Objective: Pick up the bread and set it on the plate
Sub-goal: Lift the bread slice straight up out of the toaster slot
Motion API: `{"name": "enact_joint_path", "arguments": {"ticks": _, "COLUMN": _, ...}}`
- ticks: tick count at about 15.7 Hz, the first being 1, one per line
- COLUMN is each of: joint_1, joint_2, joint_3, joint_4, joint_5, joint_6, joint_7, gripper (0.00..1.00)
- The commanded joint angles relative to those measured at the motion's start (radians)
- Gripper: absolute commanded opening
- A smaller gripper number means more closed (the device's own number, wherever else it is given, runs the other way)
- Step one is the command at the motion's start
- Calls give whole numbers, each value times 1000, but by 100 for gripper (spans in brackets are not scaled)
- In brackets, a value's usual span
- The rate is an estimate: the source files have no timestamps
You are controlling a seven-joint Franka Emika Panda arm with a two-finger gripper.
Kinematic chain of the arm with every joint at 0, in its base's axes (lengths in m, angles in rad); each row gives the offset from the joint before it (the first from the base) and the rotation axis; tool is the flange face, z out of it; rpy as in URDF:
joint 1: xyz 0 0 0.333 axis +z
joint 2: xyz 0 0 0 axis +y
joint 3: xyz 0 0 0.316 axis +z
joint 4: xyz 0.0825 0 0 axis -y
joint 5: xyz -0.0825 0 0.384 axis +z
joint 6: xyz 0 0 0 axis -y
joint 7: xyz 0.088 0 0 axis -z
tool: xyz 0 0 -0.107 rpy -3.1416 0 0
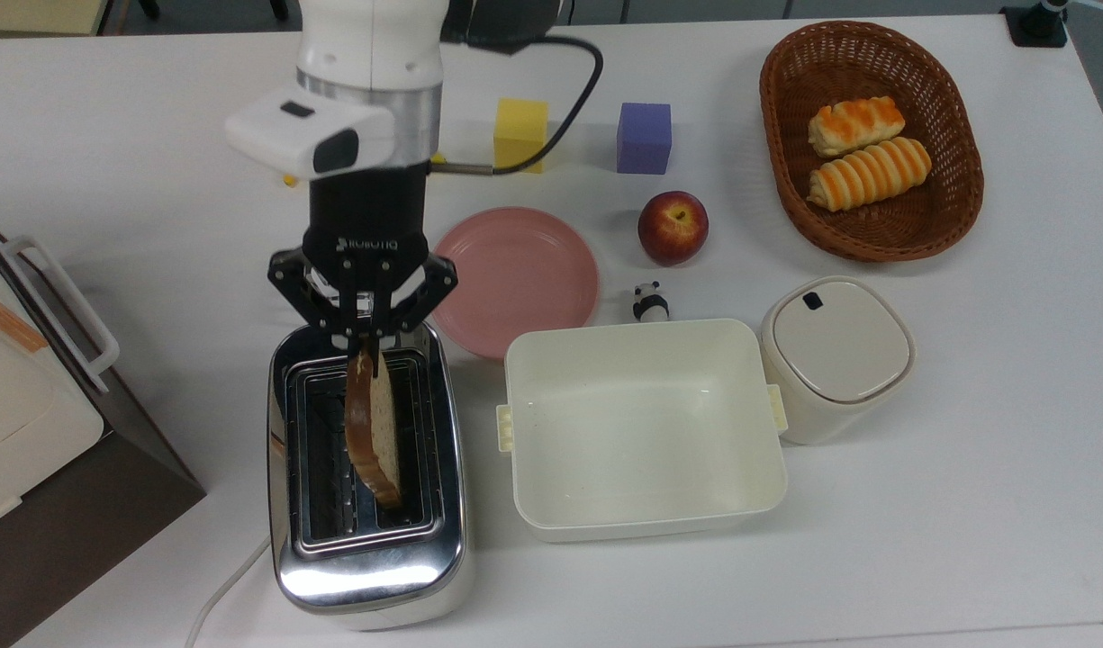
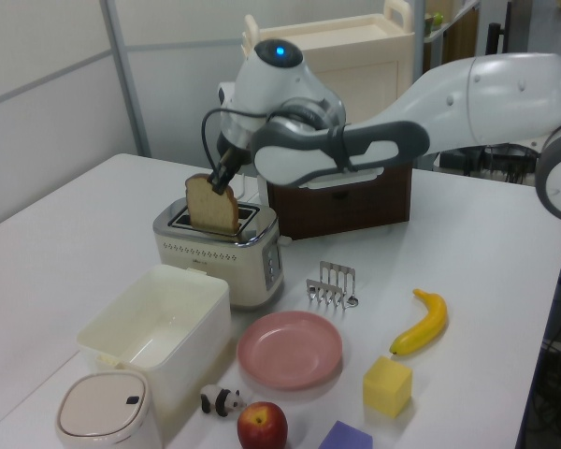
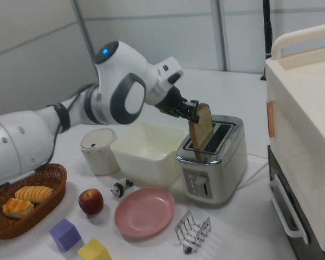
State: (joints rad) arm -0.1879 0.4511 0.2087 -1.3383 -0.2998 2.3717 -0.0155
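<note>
The gripper [image 1: 364, 340] pinches the bread [image 1: 374, 428] by one edge above the toaster [image 1: 368, 558]. Its lower edge is still in the slot. The plate [image 1: 515, 277] sits bare

A big white surface [image 1: 965, 504] fills the room's middle. Grey wall panels [image 2: 47, 112] stand behind it. A cream cabinet [image 3: 309, 135] with a handle sits on a brown base.
</note>
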Motion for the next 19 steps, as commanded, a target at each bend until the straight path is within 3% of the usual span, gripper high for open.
{"name": "enact_joint_path", "arguments": {"ticks": 1, "joint_1": -4, "joint_2": -120, "joint_3": 0, "joint_4": -25, "joint_5": 74, "joint_6": -148, "joint_7": -3, "gripper": 0}}
{"name": "enact_joint_path", "arguments": {"ticks": 6, "joint_1": -7, "joint_2": -221, "joint_3": 1, "joint_4": -27, "joint_5": 143, "joint_6": -282, "joint_7": -27, "gripper": 0}}
{"name": "enact_joint_path", "arguments": {"ticks": 19, "joint_1": 7, "joint_2": -312, "joint_3": 15, "joint_4": -59, "joint_5": 146, "joint_6": -696, "joint_7": -66, "gripper": 0}}
